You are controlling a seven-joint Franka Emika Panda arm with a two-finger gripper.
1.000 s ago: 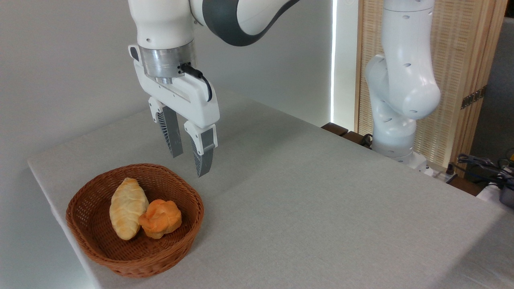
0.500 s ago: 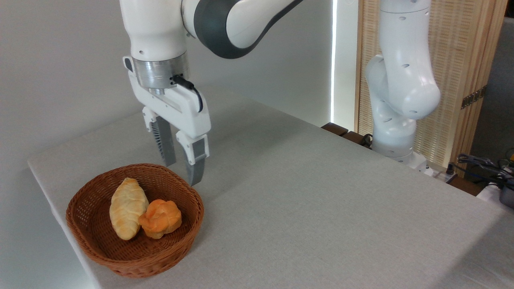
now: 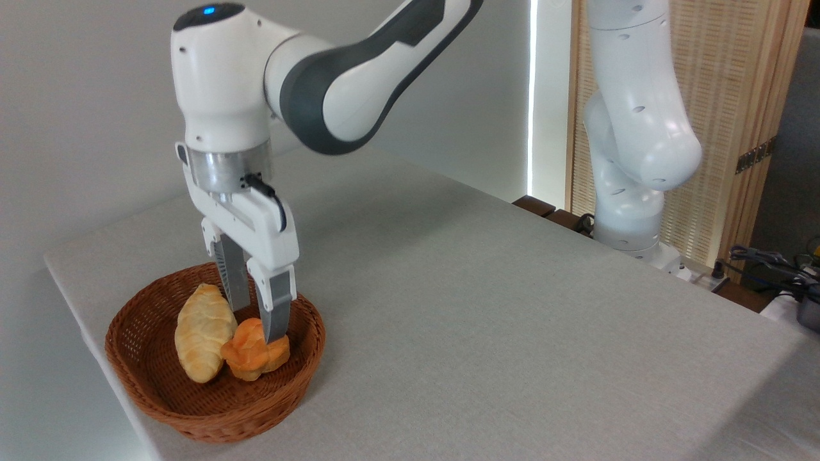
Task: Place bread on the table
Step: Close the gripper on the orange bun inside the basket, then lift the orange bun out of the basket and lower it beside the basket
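Observation:
The bread (image 3: 253, 355), a small orange-brown knotted bun, lies inside the brown wicker basket (image 3: 160, 397) next to a longer pale yellow loaf (image 3: 202, 333). My gripper (image 3: 256, 325) hangs open over the basket, fingers pointing down. Its front finger (image 3: 277, 314) reaches the bun's top and hides part of it. The rear finger (image 3: 234, 282) stands behind the bun, near the loaf's upper end. The table (image 3: 487, 333) is a wide flat top under light grey cloth.
The basket stands near the table's front left corner. The arm's white base (image 3: 631, 192) rises at the far right edge of the table. Cables and dark gear (image 3: 781, 269) lie beyond the right edge. A wooden slatted screen (image 3: 724, 96) stands behind.
My gripper has moved down and to the left, from above the basket's far rim into the basket, and its fingertips now straddle the bun. The bun and loaf have not moved.

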